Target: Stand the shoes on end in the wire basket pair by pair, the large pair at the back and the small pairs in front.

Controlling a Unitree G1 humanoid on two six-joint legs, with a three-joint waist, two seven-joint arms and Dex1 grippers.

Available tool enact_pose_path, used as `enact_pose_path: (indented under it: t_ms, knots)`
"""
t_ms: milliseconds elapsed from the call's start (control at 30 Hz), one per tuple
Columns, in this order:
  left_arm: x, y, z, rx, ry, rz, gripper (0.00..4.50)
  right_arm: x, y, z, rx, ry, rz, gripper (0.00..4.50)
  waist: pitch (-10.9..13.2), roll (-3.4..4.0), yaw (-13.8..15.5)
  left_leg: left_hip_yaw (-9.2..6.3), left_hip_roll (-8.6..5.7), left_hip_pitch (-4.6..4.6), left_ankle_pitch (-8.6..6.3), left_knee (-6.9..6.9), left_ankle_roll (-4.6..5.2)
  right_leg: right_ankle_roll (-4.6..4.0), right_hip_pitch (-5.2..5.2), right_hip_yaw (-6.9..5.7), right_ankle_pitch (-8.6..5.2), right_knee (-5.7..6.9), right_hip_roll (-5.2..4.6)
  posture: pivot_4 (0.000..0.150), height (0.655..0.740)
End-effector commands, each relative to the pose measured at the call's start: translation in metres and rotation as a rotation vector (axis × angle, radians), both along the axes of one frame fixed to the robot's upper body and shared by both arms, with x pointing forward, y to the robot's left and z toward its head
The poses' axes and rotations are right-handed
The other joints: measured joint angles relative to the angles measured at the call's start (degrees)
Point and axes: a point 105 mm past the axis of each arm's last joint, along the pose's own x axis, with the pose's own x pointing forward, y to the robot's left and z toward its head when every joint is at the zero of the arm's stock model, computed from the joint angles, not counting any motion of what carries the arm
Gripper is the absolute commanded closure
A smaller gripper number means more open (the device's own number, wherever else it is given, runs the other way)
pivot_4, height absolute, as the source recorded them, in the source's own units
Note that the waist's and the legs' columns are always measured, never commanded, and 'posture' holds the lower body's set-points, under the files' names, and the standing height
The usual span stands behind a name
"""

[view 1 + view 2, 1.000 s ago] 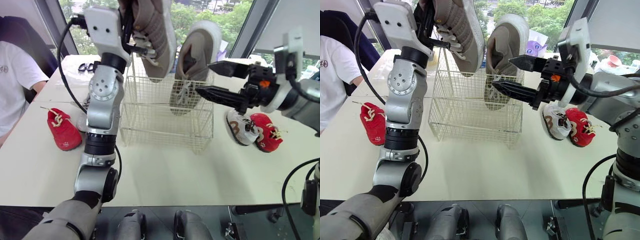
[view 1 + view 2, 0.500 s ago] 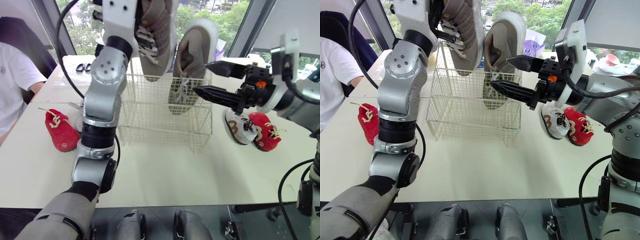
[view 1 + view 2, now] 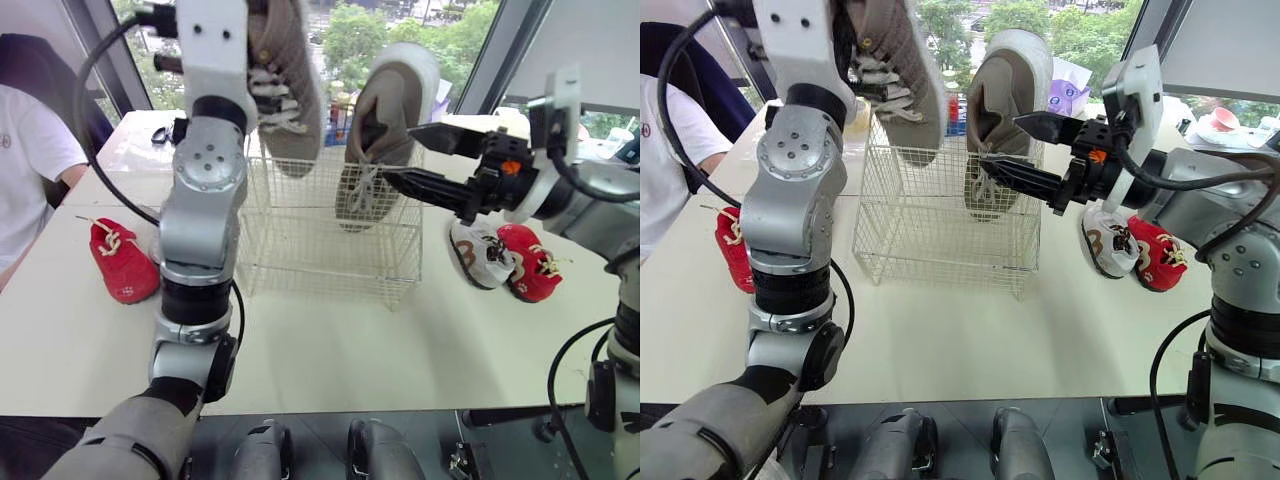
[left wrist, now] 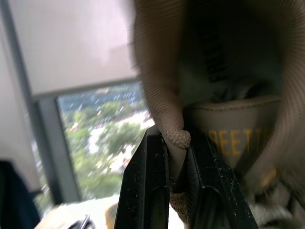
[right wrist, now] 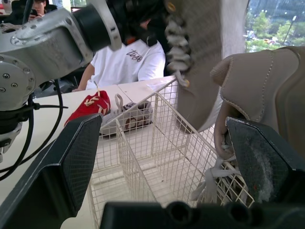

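person: a white sleeve (image 3: 30, 150) at the far left, behind the table (image 3: 330, 350).
left small shoes: a red small shoe (image 3: 125, 262) lies on the table left of the left arm, with a white-and-brown small shoe (image 5: 132, 118) just beside it.
left gripper (image 4: 174, 138): raised high, fingers pinched tight on the side rim of the held large shoe (image 3: 285, 90).
held large shoe: beige, hanging toe down over the basket's left rear; cannot tell if the toe is inside.
wire basket (image 3: 330, 230): white, mid-table.
standing large shoe (image 3: 385, 130): beige, on end, toe down in the basket's right rear, heel above the rim.
right gripper (image 3: 400, 152): fingers spread wide, tips right by the standing large shoe; contact cannot be told.
right small shoes: a white-and-brown shoe (image 3: 480, 255) and a red shoe (image 3: 528, 262) lie touching on the table, right of the basket.
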Motion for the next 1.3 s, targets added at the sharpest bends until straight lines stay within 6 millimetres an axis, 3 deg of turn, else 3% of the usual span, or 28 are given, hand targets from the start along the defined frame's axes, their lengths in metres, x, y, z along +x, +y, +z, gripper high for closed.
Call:
enact_pose_path:
  t_ms: [33,133,333,667,800,833,1000,1200,1300]
  knots:
    - [-0.011,-0.012,0.019,0.052,-0.083,0.004,4.37,-0.003,0.002,0.014,0.015,-0.061,0.011,0.00,0.00,0.00,0.06,0.00,0.00,-0.02,0.00,0.00,0.00,0.00,-0.01,0.00,0.00,-0.02,0.00,0.150,0.7400]
    - [-0.016,-0.033,0.025,0.090,-0.117,-0.064,4.37,-0.003,0.002,0.014,0.016,-0.060,0.012,0.00,0.01,0.00,0.20,0.00,-0.01,-0.06,0.00,0.00,0.00,0.00,-0.01,-0.01,0.00,-0.05,-0.01,0.150,0.7400]
    - [-0.008,-0.041,0.004,0.114,-0.046,-0.087,4.37,-0.004,-0.001,0.014,0.015,-0.057,-0.001,0.00,0.02,0.02,-0.04,0.01,-0.01,-0.07,-0.03,-0.01,0.05,0.00,-0.05,0.00,0.00,-0.07,-0.02,0.150,0.7400]
    - [-0.013,-0.036,-0.043,0.111,0.099,-0.187,4.37,-0.011,-0.003,0.003,0.005,0.016,0.027,0.00,0.02,0.02,0.07,0.01,-0.01,-0.08,-0.04,-0.02,0.05,-0.01,-0.05,0.00,0.00,-0.07,-0.04,0.150,0.7400]
    - [-0.021,-0.034,-0.048,0.100,0.112,-0.275,4.37,-0.012,-0.002,0.000,0.013,0.036,0.047,0.00,0.02,0.02,0.06,0.00,-0.01,-0.07,-0.04,-0.02,0.05,-0.01,-0.05,0.00,-0.01,-0.07,-0.04,0.150,0.7400]
    - [-0.023,-0.033,-0.047,0.096,0.107,-0.304,3.58,-0.012,-0.002,0.000,0.016,0.039,0.052,0.00,0.02,0.03,0.05,0.00,-0.01,-0.07,-0.04,-0.02,0.05,-0.01,-0.05,0.00,-0.01,-0.07,-0.04,0.150,0.7400]
    - [-0.050,-0.032,-0.044,0.162,0.062,-0.505,1.22,-0.012,-0.002,-0.003,0.023,0.058,0.071,0.00,0.03,0.03,0.04,0.00,-0.01,-0.08,-0.04,-0.02,0.04,-0.02,-0.06,0.00,-0.01,-0.06,-0.04,0.150,0.7400]
    - [-0.057,0.008,-0.057,0.164,0.224,-0.625,1.22,-0.015,-0.006,-0.012,0.029,0.129,0.104,0.00,0.03,0.05,0.03,-0.02,-0.01,-0.06,-0.04,-0.01,0.04,-0.03,-0.04,0.00,-0.01,-0.06,-0.04,0.150,0.7400]
    - [-0.063,0.038,-0.080,0.157,0.408,-0.679,1.22,-0.002,-0.027,-0.014,0.036,0.097,-0.008,0.00,0.05,0.07,-0.03,-0.03,-0.01,-0.07,-0.04,-0.01,0.04,-0.02,-0.05,-0.01,-0.02,-0.06,-0.03,0.150,0.7400]
